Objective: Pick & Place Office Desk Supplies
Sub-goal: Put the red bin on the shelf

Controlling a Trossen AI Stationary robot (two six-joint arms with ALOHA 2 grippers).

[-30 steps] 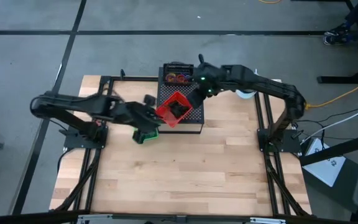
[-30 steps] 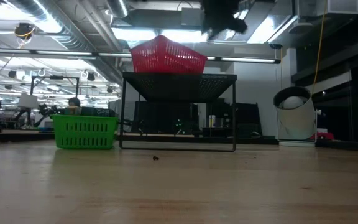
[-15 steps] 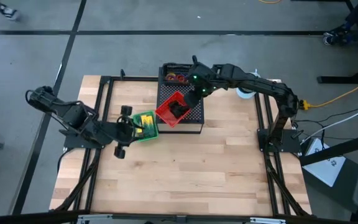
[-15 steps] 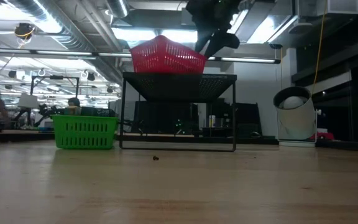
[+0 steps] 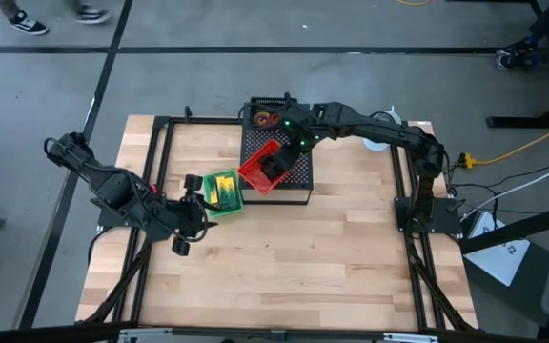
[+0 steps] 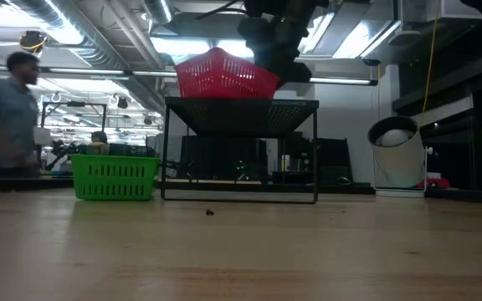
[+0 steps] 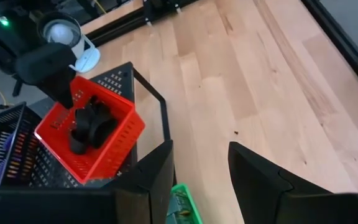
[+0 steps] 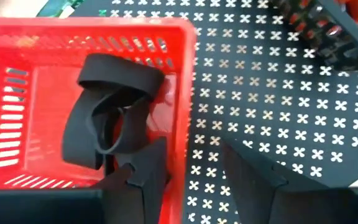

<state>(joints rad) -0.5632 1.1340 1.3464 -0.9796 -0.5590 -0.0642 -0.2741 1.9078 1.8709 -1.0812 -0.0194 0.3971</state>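
on wooden table [image 5: 351, 248] we judge black clips [image 8: 107, 121] light, stiff; right gripper [image 8: 191, 165] and left gripper [image 7: 197, 168] jaws spread, empty.

**What we cannot make out**

In the low view, at the left edge, we see a person [image 6: 7, 109] blurred and cut off by the frame. The green basket [image 6: 114, 176] hides its contents there behind its wall. At the top centre, the right gripper [image 6: 276, 50] is a dark mass running off the frame; we cannot tell its fingers apart. In the right wrist view, upper right corner, the coloured rings [image 8: 347, 18] are cut off and blurred. In the high view, the black clips [image 5: 274, 168] merge into one dark blot.
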